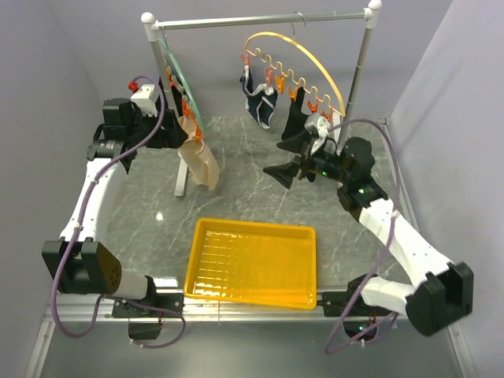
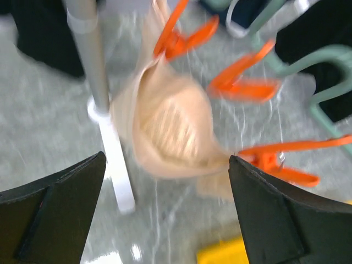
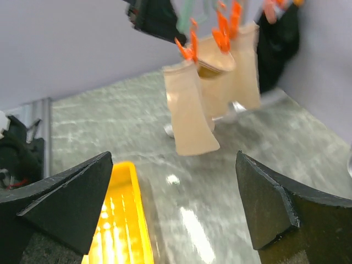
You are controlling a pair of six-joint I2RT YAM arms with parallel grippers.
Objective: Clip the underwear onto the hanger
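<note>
The beige underwear (image 1: pixel 200 157) hangs from orange clips (image 1: pixel 191 120) of the green arc hanger (image 1: pixel 179 75) at the rack's left end. It also shows in the left wrist view (image 2: pixel 168 124) and in the right wrist view (image 3: pixel 212 91), pinned by orange clips (image 3: pixel 223 30). My left gripper (image 1: pixel 175 131) is open and empty, just left of the underwear; its jaws stand wide apart in the left wrist view (image 2: pixel 165 181). My right gripper (image 1: pixel 285 161) is open and empty above the table's right middle, apart from the garment.
A yellow tray (image 1: pixel 252 264) lies at the front centre. A yellow arc hanger (image 1: pixel 299 59) on the rack's bar holds a navy white-trimmed brief (image 1: pixel 260 98) and a black garment (image 1: pixel 298 114). The white rack post (image 2: pixel 99 99) and foot stand beside the underwear.
</note>
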